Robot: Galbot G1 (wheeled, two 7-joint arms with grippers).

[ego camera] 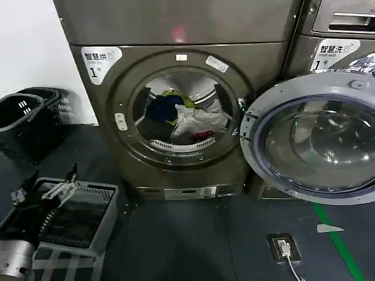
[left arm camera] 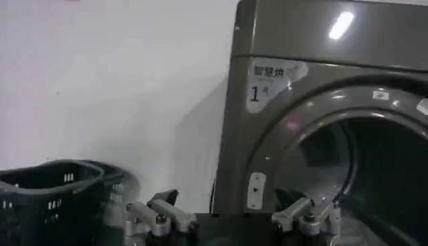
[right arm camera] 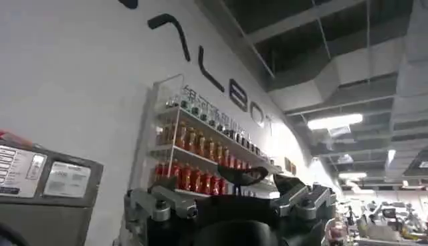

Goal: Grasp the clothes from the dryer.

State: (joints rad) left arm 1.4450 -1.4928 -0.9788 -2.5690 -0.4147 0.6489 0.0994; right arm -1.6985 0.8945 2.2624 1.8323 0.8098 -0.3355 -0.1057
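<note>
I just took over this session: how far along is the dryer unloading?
Done: the dryer door is swung fully open, exposing the clothes heaped in the drum. In hand: nothing; the left gripper is open and empty, low over a grey basket, short of the opening. Left: reach in, grasp the clothes and pull them out.

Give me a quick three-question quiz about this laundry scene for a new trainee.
1. True or false: the dryer door is shut.
2. Which clothes item lies at the right of the drum: A white, B black, C orange?
3. Fill in: the left tool hangs over a grey ____ on the floor.

Key: 1 false, the door is swung open to the right. 2 A. 3 basket.
</note>
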